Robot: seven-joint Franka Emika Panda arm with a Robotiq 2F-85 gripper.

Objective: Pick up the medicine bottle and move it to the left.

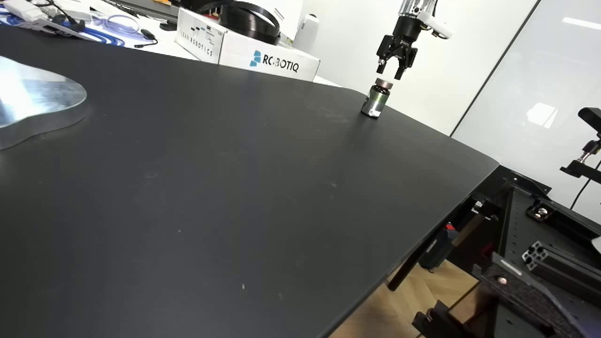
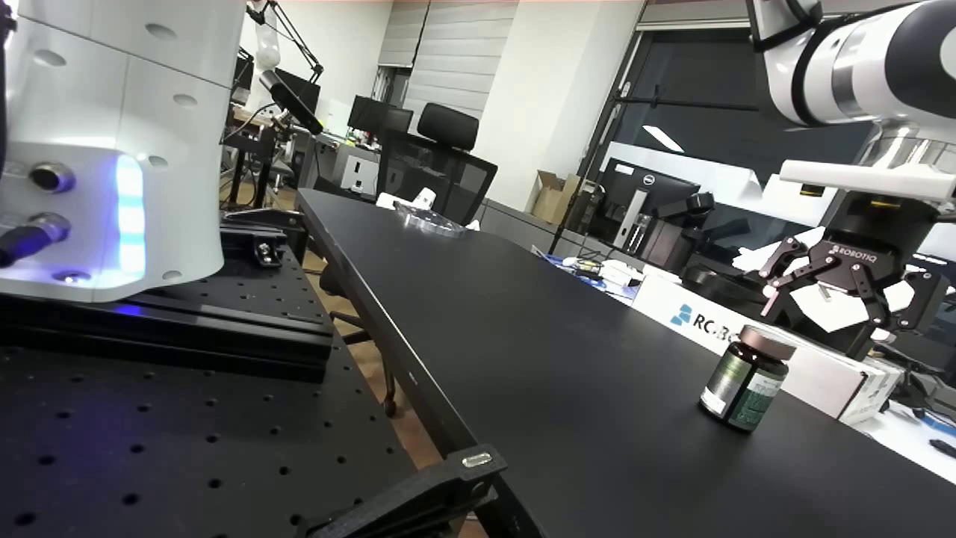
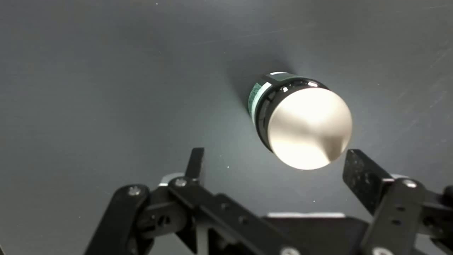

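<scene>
And there it is, the medicine bottle (image 2: 743,387), upright on the black table (image 1: 235,188), bronze cap (image 3: 309,127) gleaming under the light! Right above hangs the gripper (image 1: 389,72), fingers (image 3: 364,177) well apart; in the wrist view, the cap shows nearer the right-hand one. Beyond the table's edge sits a white Robotiq box (image 1: 270,58); a shiny slab (image 1: 42,96) lies well away from the bottle.

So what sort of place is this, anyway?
Probably a robotics lab or office workspace, though I can't say which. The signs: a robot arm above a black table, a white box lettered ROBOTIQ, and an office chair in the background.
</scene>
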